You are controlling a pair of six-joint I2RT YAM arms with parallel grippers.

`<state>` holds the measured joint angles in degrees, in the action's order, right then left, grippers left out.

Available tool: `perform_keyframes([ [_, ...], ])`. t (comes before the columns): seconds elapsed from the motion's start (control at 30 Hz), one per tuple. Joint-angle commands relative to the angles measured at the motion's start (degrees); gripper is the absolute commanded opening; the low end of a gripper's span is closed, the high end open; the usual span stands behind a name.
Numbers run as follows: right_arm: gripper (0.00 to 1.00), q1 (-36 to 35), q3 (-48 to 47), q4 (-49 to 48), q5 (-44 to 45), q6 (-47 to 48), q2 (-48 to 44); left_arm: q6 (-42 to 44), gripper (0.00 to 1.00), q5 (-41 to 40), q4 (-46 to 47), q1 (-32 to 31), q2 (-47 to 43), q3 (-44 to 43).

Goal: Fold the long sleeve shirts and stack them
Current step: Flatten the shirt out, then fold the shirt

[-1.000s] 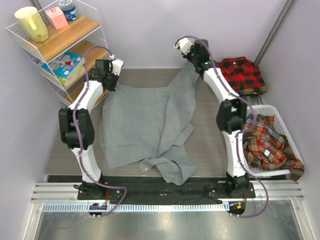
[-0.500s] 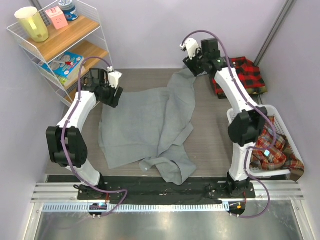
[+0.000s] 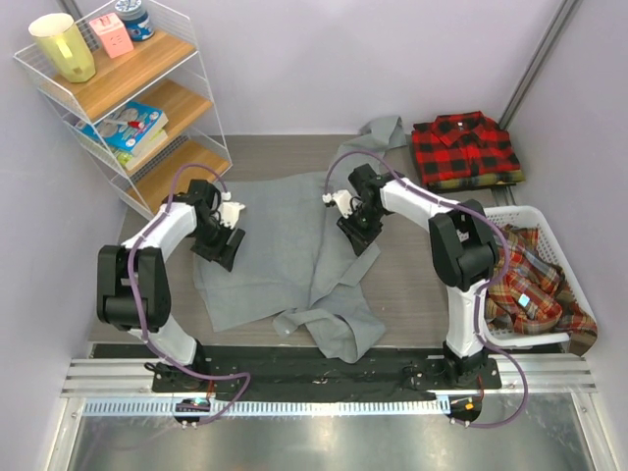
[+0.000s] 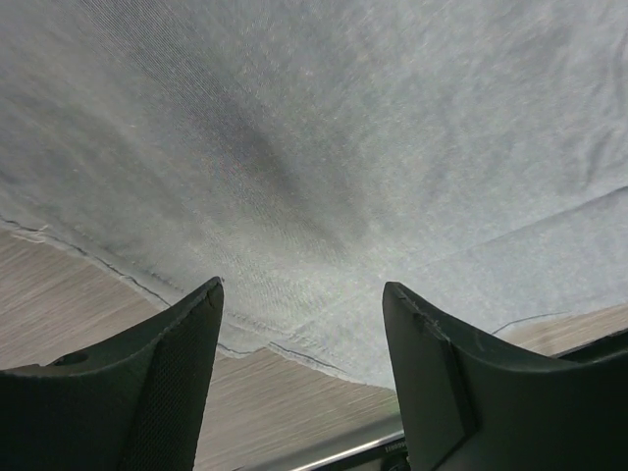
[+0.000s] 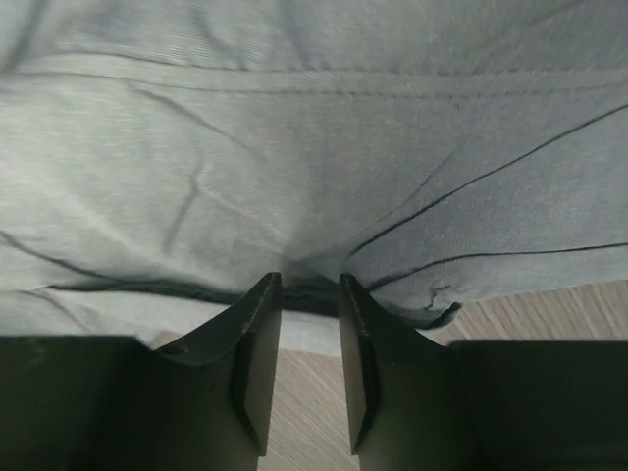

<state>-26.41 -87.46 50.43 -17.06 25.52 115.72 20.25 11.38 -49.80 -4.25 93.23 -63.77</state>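
A plain grey long sleeve shirt (image 3: 280, 231) lies spread and rumpled on the table, one end trailing toward the back (image 3: 385, 130). My left gripper (image 3: 218, 245) hovers open over its left edge; in the left wrist view the gripper (image 4: 302, 289) has only the shirt's hem (image 4: 294, 196) and bare wood between its fingers. My right gripper (image 3: 355, 221) is low at the shirt's right edge. There the gripper (image 5: 307, 285) stands narrowly open, with a dark fold of the grey cloth (image 5: 314, 196) at its tips. A folded red-and-black checked shirt (image 3: 463, 147) sits at the back right.
A white basket (image 3: 549, 231) at the right holds plaid shirts (image 3: 525, 285). A wire shelf unit (image 3: 128, 98) with a cup, books and boxes stands at the back left. A black strip and metal rail (image 3: 314, 378) run along the near edge.
Both arms came down from the back of the table to the shirt's side edges. The left gripper opened. The right gripper let go of the raised cloth, which dropped flat, and its jaws narrowed again.
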Motion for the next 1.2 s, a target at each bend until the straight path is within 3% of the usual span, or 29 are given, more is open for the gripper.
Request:
perform_keyframes([
  [0.0,0.33,-0.22,1.41,-4.82,3.87,-1.88,0.55,1.46,0.65,-4.33,1.81,-0.06,3.87,1.01],
  [0.13,0.30,0.57,4.40,-5.87,11.07,1.63,2.05,2.86,0.63,-9.61,3.92,0.03,7.48,0.93],
  [0.4,0.29,11.10,5.02,-5.70,23.54,13.22,2.84,6.82,0.57,-16.38,7.17,1.09,15.83,-5.13],
  [0.63,0.34,14.55,-0.86,-3.95,26.21,18.60,1.36,7.44,0.56,-17.54,6.74,1.26,18.31,-14.62],
  [0.77,0.45,12.80,-5.17,3.94,20.59,17.90,-4.44,5.77,0.62,-11.04,3.49,1.00,12.86,-16.91],
  [0.87,0.53,10.16,-4.65,8.60,14.54,16.58,-9.19,8.38,0.67,2.39,-2.22,0.82,6.63,-15.78],
  [0.9,0.56,9.28,-4.21,9.41,13.12,15.97,-11.55,10.05,0.77,12.34,-5.88,0.65,2.09,-14.21],
  [1.0,0.59,6.91,-1.93,11.35,5.74,12.46,-14.72,16.11,0.89,23.56,-11.00,-3.19,-6.79,-10.78],
  [1.1,0.59,5.94,0.00,12.23,-1.82,8.24,-15.00,18.15,0.91,23.52,-14.88,-10.58,-11.57,-5.24],
  [1.17,0.59,5.85,1.14,12.41,-4.55,5.87,-14.21,18.07,0.92,21.42,-15.59,-19.54,-14.21,-0.94],
])
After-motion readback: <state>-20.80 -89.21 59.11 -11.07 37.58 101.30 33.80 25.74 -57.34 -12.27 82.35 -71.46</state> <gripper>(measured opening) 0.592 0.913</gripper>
